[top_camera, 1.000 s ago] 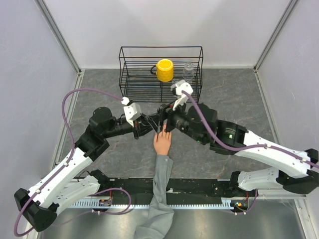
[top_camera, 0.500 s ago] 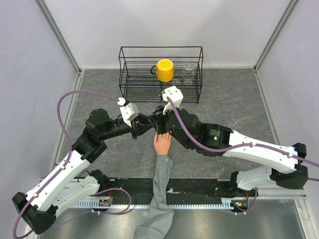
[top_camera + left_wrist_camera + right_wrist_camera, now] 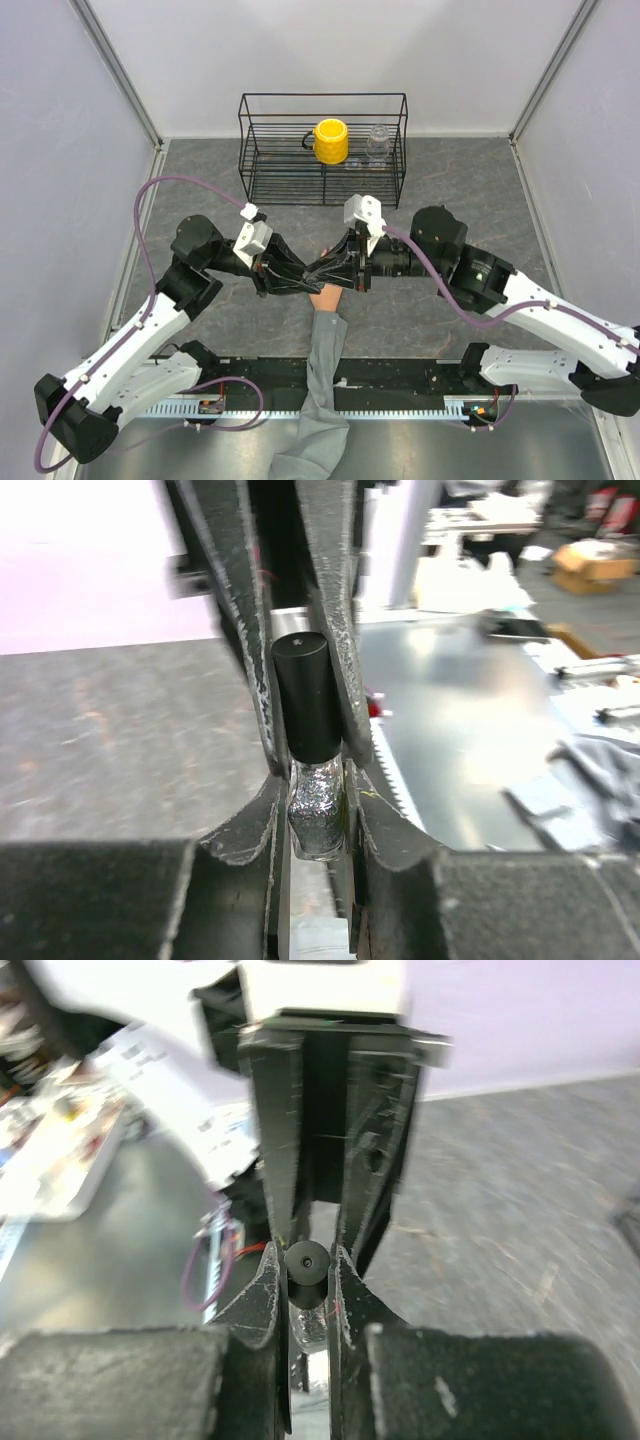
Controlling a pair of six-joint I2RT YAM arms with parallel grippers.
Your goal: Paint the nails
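So this looks like the cap-off step. The left gripper (image 3: 313, 775) is clamped on the glass body of the bottle (image 3: 318, 815), and the right gripper (image 3: 305, 1258) is pinched tight on the black cap (image 3: 305, 695), the two meeting mid-frame in the overhead view. To do it well I'd hold the left dead steady and let only the right wrist twist, straight along the cap's axis. Then pull out in line so the brush doesn't scrape the neck or drip. Worth minding that it's all happening right over the hand (image 3: 325, 297), which lies just below centre with its grey sleeve (image 3: 322, 380) trailing to the bottom edge. The nails are tucked under the grippers, so I can't see them, and a slip could put polish on the fingers. The bottle seems to have clear, kinda silvery polish in it, level hard to tell. Top centre, the wire rack (image 3: 275, 170) holds a yellow mug (image 3: 330, 140) and, just to its right, a clear jar (image 3: 378, 143); can't tell what's in either.
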